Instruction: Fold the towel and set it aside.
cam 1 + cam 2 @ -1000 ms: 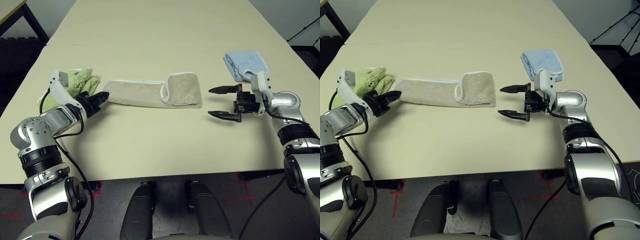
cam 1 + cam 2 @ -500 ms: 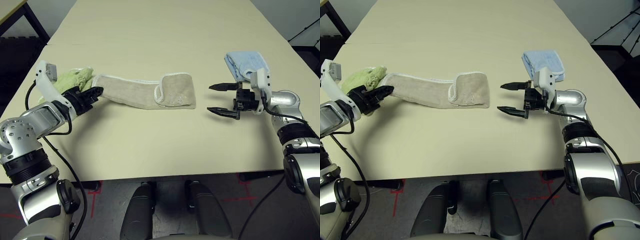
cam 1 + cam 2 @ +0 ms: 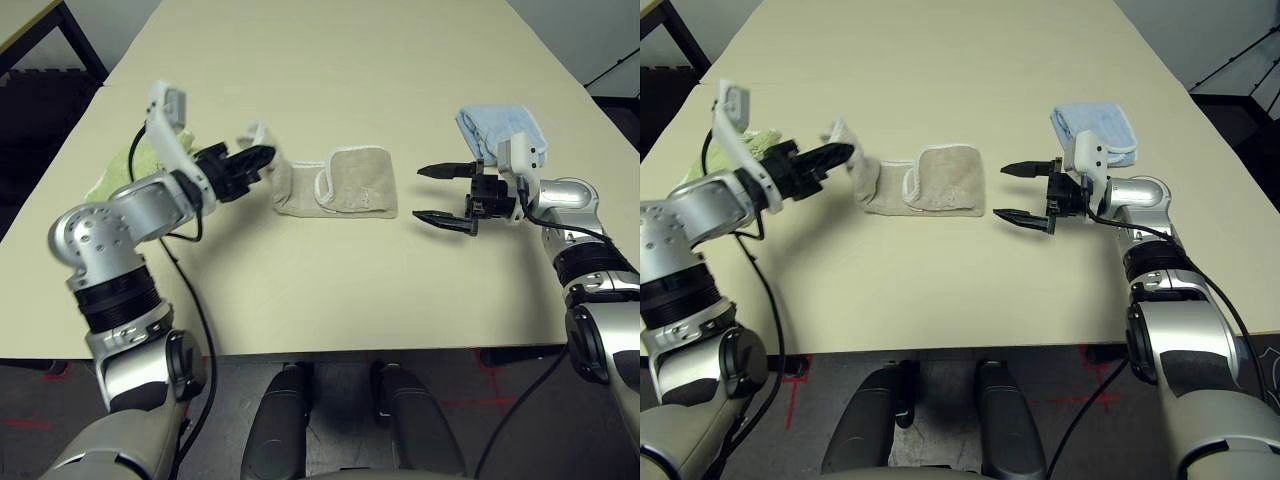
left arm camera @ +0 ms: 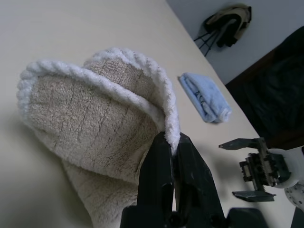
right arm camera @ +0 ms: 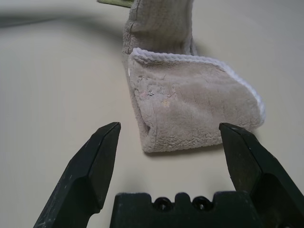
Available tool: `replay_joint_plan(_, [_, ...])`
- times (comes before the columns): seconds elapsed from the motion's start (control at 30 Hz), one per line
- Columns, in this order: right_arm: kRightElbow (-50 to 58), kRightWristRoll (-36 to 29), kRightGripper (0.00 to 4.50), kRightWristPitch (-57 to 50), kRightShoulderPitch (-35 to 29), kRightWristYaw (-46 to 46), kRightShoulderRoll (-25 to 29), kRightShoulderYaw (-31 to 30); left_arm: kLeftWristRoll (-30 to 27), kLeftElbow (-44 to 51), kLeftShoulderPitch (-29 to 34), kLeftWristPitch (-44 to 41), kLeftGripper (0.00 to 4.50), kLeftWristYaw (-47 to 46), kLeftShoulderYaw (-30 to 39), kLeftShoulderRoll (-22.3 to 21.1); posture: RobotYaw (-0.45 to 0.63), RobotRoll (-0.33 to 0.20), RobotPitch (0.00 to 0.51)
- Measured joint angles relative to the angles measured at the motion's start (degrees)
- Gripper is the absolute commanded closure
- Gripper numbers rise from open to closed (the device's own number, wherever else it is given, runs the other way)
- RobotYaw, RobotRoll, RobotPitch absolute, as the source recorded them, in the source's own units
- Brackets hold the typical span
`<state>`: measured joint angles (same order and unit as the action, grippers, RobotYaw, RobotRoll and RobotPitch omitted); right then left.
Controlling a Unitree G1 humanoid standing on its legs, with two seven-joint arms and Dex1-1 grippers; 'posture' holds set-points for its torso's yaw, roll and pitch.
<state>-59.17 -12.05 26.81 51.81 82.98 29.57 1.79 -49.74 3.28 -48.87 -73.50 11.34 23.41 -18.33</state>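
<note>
Above the table (image 3: 330,290), left gripper (image 3: 262,157) clamped on towel (image 3: 345,185) end, right gripper (image 3: 432,193) wide open, empty

towel (image 3: 345,183) | beige terry, white stitched edging | right end is folded over and laid flat on the table | left end is lifted off the surface, its white edge pinched and curled over

Beige towel (image 3: 345,183) w/ white edging
</note>
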Motion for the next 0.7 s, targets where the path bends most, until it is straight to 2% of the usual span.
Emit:
replay_joint_plan(0.2, [-0.06,0.18,0.0,0.09,0.0,-0.8,0.18,0.0,0.75,-2.21,-1.96,1.62,4.48,3.24,-6.44,1.09,0.06,0.0,0.132])
replay_joint_plan(0.5, [-0.86,0.3,0.0,0.29,0.7,-2.22,0.63,0.33,7.41,-4.73,-1.52,8.73,4.48,3.57,-16.36,8.48,0.05,0.0,0.129])
replay_joint_plan(0.7, [-1.97,0.76,0.0,0.31,1.62,-2.99,1.16,1.05,12.03,-8.59,-1.7,11.87,4.48,5.44,-20.69,8.26,0.05,0.0,0.129])
